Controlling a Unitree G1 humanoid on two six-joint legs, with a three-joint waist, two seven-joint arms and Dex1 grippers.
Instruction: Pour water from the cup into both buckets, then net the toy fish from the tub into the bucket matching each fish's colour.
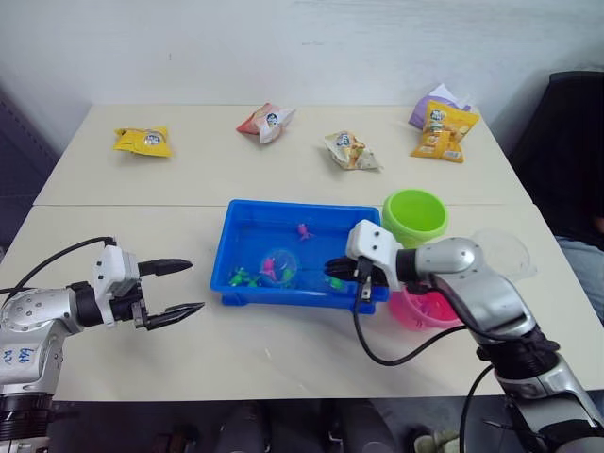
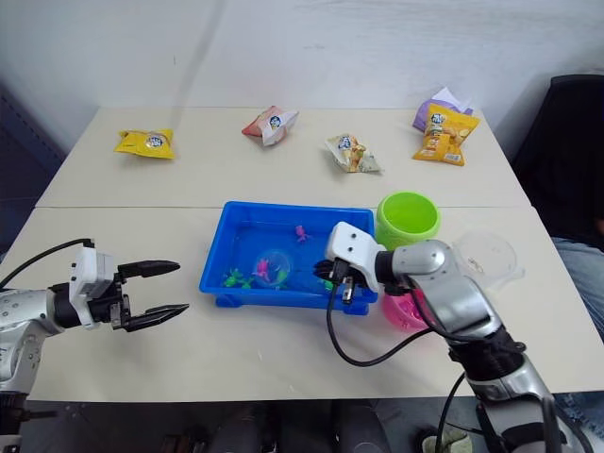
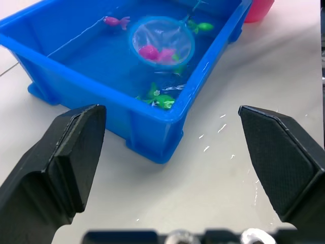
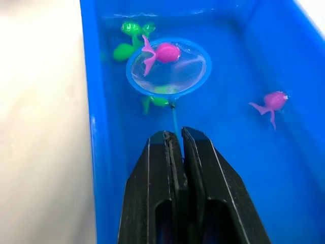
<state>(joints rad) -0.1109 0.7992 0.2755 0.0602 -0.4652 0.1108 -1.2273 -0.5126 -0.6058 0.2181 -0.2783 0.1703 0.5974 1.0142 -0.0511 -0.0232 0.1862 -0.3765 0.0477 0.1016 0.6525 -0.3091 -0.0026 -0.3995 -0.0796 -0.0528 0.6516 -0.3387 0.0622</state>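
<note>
**Operator:** How far along is the task?

**Monitor:** You are in the netting stage. Your right gripper [image 4: 175, 140] is clamped on the thin handle of the net [image 4: 168, 67], and the hoop sits low in the blue tub [image 1: 247, 215] with one pink fish [image 4: 163, 53] lying in it. Whether the pouring is complete cannot be confirmed — the clear cup [image 1: 505, 253] stands at right centre of the head view, and the buckets' water levels are not readable. A pink fish can be made out in the pink bucket.

**Operator:** What is left in the tub?

**Monitor:** A second pink fish [image 4: 271, 102] floats apart from the hoop; green fish [image 3: 161, 99] cluster along the tub's near wall. All of these appear still to be sorted.

**Operator:** Where do the targets lie?

**Monitor:** The pink bucket [image 1: 425, 310] sits just beside the tub's lower right corner, under your right forearm; the lime green bucket [image 1: 414, 216] stands just above it. Your left gripper [image 1: 175, 288] hangs with its fingers spread wide, holding nothing, at lower left — just left of the tub.
</note>
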